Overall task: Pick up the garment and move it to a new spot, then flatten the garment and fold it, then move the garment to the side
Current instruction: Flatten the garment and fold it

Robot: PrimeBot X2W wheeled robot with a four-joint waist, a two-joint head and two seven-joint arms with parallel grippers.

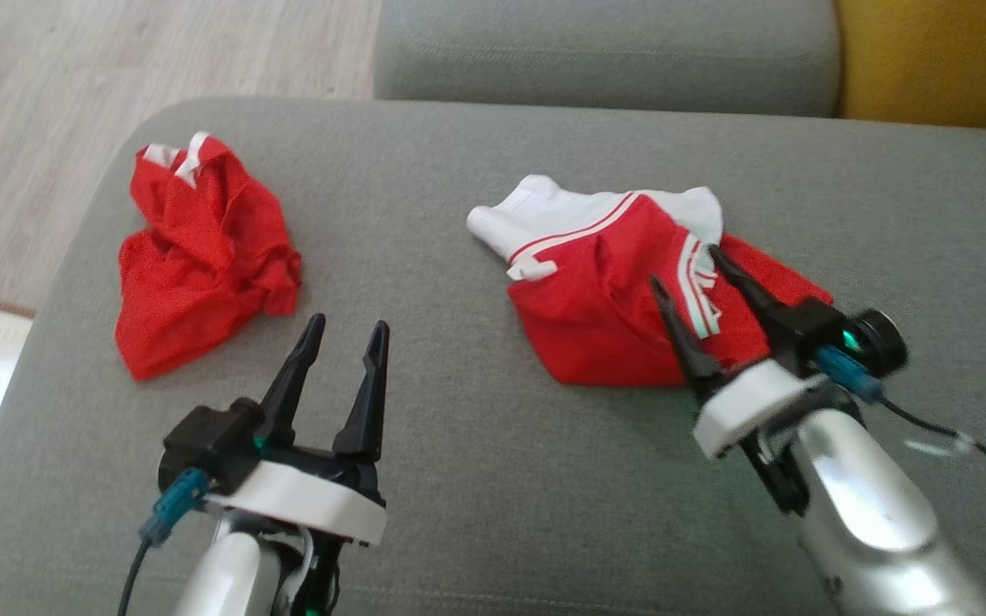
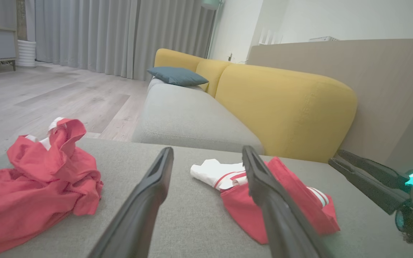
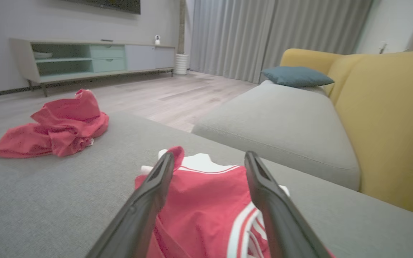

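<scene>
- Right gripper [image 1: 686, 267] is hanging with jaws spread and gripping nothing. Its long dark fingers are pointing over the red-and-white striped fabric garment [image 1: 604, 308]; can't tell if the tips are touching cloth.
- Left gripper [image 1: 348, 323] is also standing wide apart and empty, hovering over bare cushion between the two cloth piles.
- Striped garment is lying as a loosely folded bundle on the robot's right side of the grey woven fabric sofa seat [image 1: 476, 445], with its white part facing away from the robot.
- Handling guess: it's looking light, limp and thin, probably a bit slick. Layers are likely sliding apart if pinched by one ply, so pinching the near thick folded edge through all layers is looking safest.
- Crumpled plain red fabric garment [image 1: 202, 265] is sitting well apart, near the seat's left edge.
- Containers: pale low TV cabinet [image 3: 66, 59] across the floor is holding something bowl-like on an open shelf, too small to tell.
</scene>
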